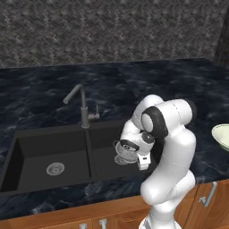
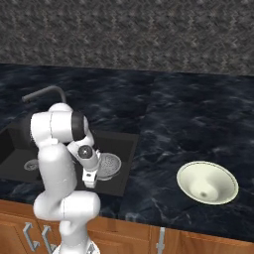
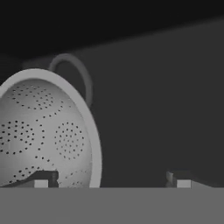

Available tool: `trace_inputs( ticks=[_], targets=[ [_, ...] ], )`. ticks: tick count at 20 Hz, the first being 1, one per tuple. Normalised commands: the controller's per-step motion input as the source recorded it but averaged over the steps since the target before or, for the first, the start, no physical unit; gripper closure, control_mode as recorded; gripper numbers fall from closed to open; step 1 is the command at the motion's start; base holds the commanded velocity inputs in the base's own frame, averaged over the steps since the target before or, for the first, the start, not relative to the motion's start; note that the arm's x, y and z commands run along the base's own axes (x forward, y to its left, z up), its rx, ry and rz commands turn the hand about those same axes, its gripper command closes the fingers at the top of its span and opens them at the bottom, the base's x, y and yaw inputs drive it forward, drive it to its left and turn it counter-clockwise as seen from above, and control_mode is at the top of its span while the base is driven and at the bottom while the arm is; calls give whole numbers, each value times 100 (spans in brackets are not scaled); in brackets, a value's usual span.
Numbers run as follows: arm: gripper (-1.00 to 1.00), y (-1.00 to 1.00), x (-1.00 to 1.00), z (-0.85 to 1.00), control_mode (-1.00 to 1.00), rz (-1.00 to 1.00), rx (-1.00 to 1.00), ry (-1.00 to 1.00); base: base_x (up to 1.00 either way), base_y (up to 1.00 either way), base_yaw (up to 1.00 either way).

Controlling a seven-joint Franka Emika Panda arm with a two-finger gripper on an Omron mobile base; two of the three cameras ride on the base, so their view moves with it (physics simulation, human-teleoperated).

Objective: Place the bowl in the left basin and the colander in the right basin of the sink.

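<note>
The colander (image 3: 43, 131) sits down in the right basin (image 1: 105, 150), right of the sink's (image 1: 27, 179) central divider, and the gripper (image 3: 111, 180) hangs just above it with its jaws spread wide, holding nothing, one fingertip over the perforated wall. The risk now: lifting out carelessly could snag a finger on the rim or loop handle and tip the colander. The bowl (image 2: 207, 182) waits on the counter, well right of the sink; a shallow grasp could let its smooth rim slip. No brand, label or writing is legible anywhere.
</note>
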Motion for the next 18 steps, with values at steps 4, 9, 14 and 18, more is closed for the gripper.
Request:
trace_inputs(
  ticks=[4, 9, 14, 18],
  targets=[
    [-100, 0, -3, 88, -100, -7, 0, 1, 0, 0, 0],
    [-100, 0, -1, 97, -100, -8, 0, 7, 0, 0, 0],
    [-100, -1, 0, 100, -100, -7, 0, 12, 0, 0, 0],
    [-100, -9, 4, 100, -100, -5, 0, 16, 0, 0, 0]
  ],
)
